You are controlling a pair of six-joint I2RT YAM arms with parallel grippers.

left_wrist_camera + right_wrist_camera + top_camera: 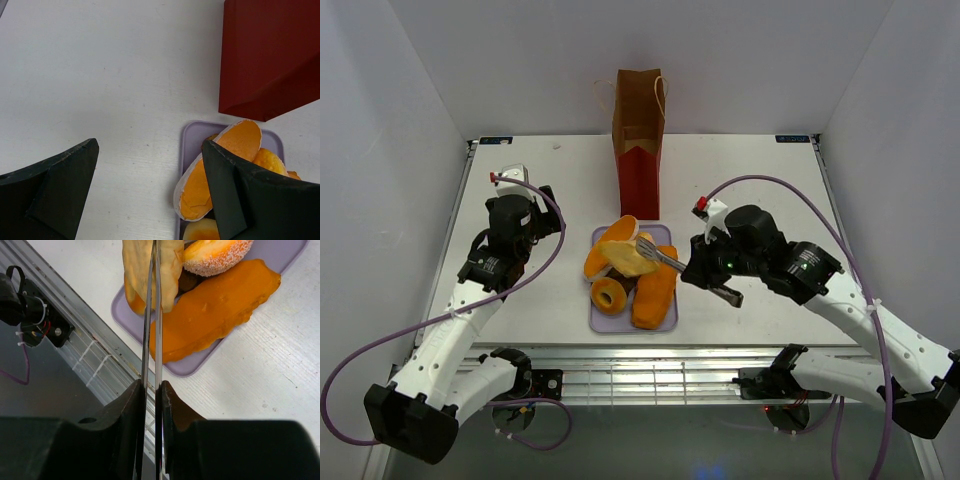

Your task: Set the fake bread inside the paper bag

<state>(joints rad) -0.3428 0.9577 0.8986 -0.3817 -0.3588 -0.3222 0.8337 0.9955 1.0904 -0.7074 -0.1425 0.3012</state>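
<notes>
I have the tray [620,322] at the front middle of the table [550,190], with the bread [653,292] piled on it and the bag [638,150] standing upright just behind it. My right gripper [690,270] sits just right of the tray, its tongs [665,258] reaching left over the pile. My left gripper [525,225] hangs off to the tray's left.

Orange-tan fake bread [632,272] heaped before upright paper bag [638,140].
</notes>
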